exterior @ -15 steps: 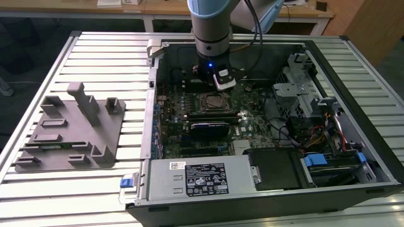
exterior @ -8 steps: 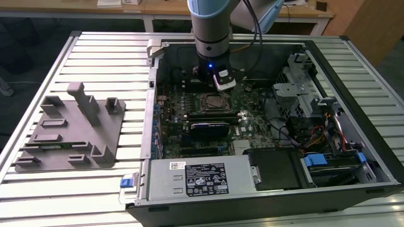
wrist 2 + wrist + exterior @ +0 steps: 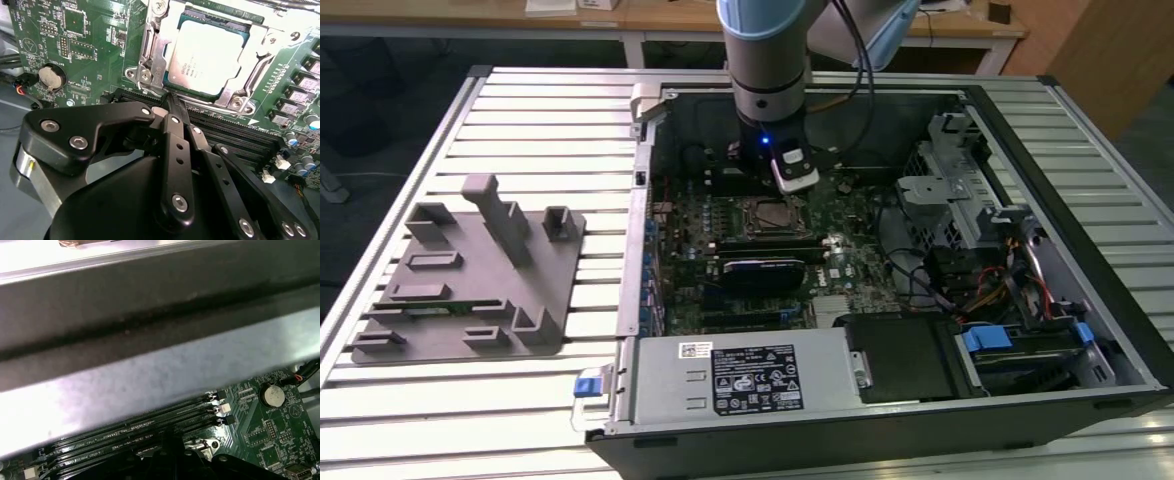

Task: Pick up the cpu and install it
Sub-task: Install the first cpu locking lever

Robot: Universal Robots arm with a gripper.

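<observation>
You are looking at a silvery-grey square metal-topped cpu with pale edges, showing against a green circuit-patterned motherboard, beside a matte black gripper.

The computer case is lying open on the table. The plastic tray is sitting on the table too, off to the exterior view's left of the case. The green board is lying flat inside the case. The cpu is sitting in its socket frame on the board. The gripper is hanging just beside the socket frame, over the long memory slots. The round battery is sitting on the board, well apart from the cpu.
</observation>
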